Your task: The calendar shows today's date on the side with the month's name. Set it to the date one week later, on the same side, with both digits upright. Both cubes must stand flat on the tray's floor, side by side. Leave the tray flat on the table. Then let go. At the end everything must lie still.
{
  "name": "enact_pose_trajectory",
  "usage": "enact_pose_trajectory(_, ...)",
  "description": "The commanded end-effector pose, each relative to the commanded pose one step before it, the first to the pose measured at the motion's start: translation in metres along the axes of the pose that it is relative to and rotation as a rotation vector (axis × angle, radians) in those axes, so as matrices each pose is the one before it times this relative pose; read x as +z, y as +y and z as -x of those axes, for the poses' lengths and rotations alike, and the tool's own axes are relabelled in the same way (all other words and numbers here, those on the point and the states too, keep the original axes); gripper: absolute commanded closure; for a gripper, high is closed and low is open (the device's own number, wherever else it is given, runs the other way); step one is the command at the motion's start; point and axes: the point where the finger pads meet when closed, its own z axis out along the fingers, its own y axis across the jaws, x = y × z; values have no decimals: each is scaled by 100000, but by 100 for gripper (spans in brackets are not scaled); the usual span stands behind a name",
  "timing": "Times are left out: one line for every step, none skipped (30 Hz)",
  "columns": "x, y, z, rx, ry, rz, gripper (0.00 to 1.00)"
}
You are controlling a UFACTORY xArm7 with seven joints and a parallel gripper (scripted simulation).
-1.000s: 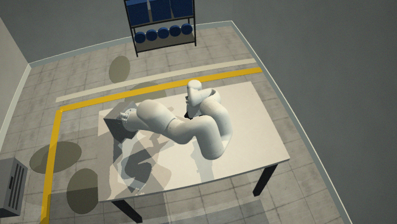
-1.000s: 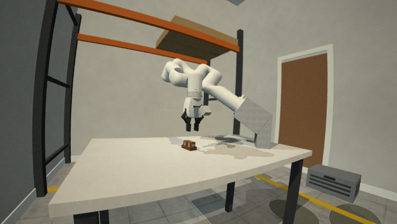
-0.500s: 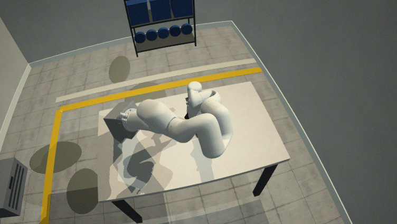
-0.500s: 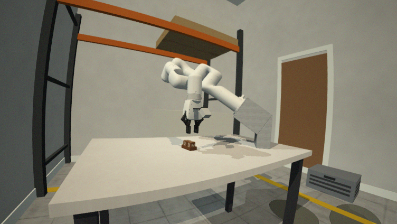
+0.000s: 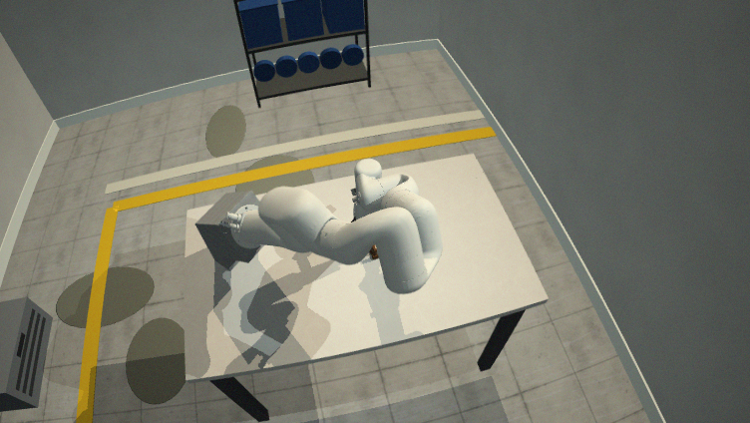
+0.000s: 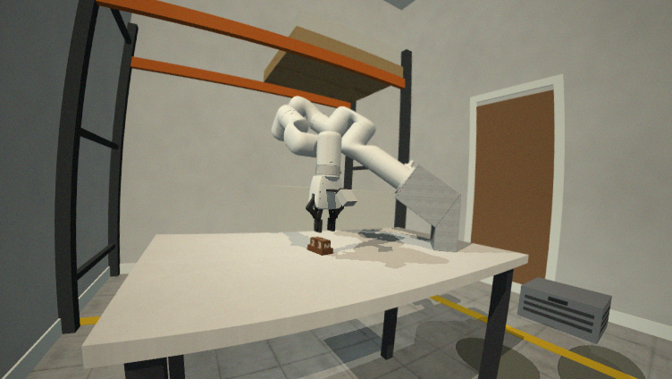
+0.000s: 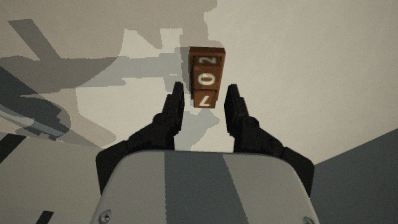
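The calendar (image 6: 320,245) is a small brown wooden tray with two digit cubes side by side. It stands flat on the white table, near the middle. In the wrist view the calendar (image 7: 206,80) lies lengthwise just beyond my fingertips, and the faces in view on the two cubes include 0 and 7. My gripper (image 6: 325,227) points straight down and hovers a little above the calendar, not touching it. The fingers stand partly open with nothing between them. In the overhead view my arm hides all but a brown sliver of the calendar (image 5: 373,251).
The arm's grey base block (image 6: 430,206) stands on the table's far right part. A black and orange rack (image 6: 94,141) rises behind the table's left side. The table's front edge (image 6: 301,324) is far from the calendar.
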Motion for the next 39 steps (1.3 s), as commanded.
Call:
enact_pose_trajectory(742, 125, -95, -42, 177, 276, 51)
enact_pose_trajectory(125, 4, 3, -1, 0, -1, 51)
enact_pose_trajectory(0, 0, 0, 0, 0, 0, 51)
enact_pose_trajectory(0, 0, 0, 0, 0, 0, 51)
enact_pose_trajectory(119, 4, 2, 0, 0, 0, 51)
enact_pose_trajectory(112, 5, 2, 1, 0, 1, 51)
enact_pose_trajectory(104, 4, 2, 0, 0, 0, 51)
enact_pose_trajectory(96, 3, 2, -1, 0, -1, 51)
enact_pose_trajectory(88, 2, 2, -1, 0, -1, 51)
enact_pose_trajectory(80, 4, 1, 1, 0, 1, 51)
enact_pose_trajectory(72, 3, 1, 1, 0, 1, 51)
enact_pose_trajectory(64, 2, 1, 0, 0, 0, 51)
enact_pose_trajectory(55, 2, 1, 0, 0, 0, 51)
enact_pose_trajectory(47, 1, 1, 0, 0, 0, 51)
enact_pose_trajectory(39, 1, 1, 0, 0, 0, 51)
enact_pose_trajectory(32, 1, 1, 0, 0, 0, 51)
enact_pose_trajectory(25, 1, 1, 0, 0, 0, 51)
enact_pose_trajectory(18, 0, 0, 0, 0, 0, 51)
enact_pose_trajectory(13, 0, 0, 0, 0, 0, 51)
enact_pose_trajectory(0, 0, 0, 0, 0, 0, 51)
enact_pose_trajectory(0, 0, 0, 0, 0, 0, 51)
enact_pose_trajectory(8, 0, 0, 0, 0, 0, 51)
enact_pose_trajectory(4, 0, 0, 0, 0, 0, 51)
enact_pose_trajectory(2, 0, 0, 0, 0, 0, 51)
enact_pose_trajectory(0, 0, 0, 0, 0, 0, 51)
enact_pose_trajectory(0, 0, 0, 0, 0, 0, 51)
enact_pose_trajectory(0, 0, 0, 0, 0, 0, 51)
enact_pose_trajectory(0, 0, 0, 0, 0, 0, 51)
enact_pose_trajectory(0, 0, 0, 0, 0, 0, 51)
enact_pose_trajectory(0, 0, 0, 0, 0, 0, 51)
enact_pose_trajectory(0, 0, 0, 0, 0, 0, 51)
enact_pose_trajectory(0, 0, 0, 0, 0, 0, 51)
enact_pose_trajectory(0, 0, 0, 0, 0, 0, 51)
enact_pose_trajectory(0, 0, 0, 0, 0, 0, 51)
enact_pose_trajectory(0, 0, 0, 0, 0, 0, 51)
enact_pose_trajectory(0, 0, 0, 0, 0, 0, 51)
enact_pose_trajectory(0, 0, 0, 0, 0, 0, 51)
enact_pose_trajectory(0, 0, 0, 0, 0, 0, 51)
enact_pose_trajectory(0, 0, 0, 0, 0, 0, 51)
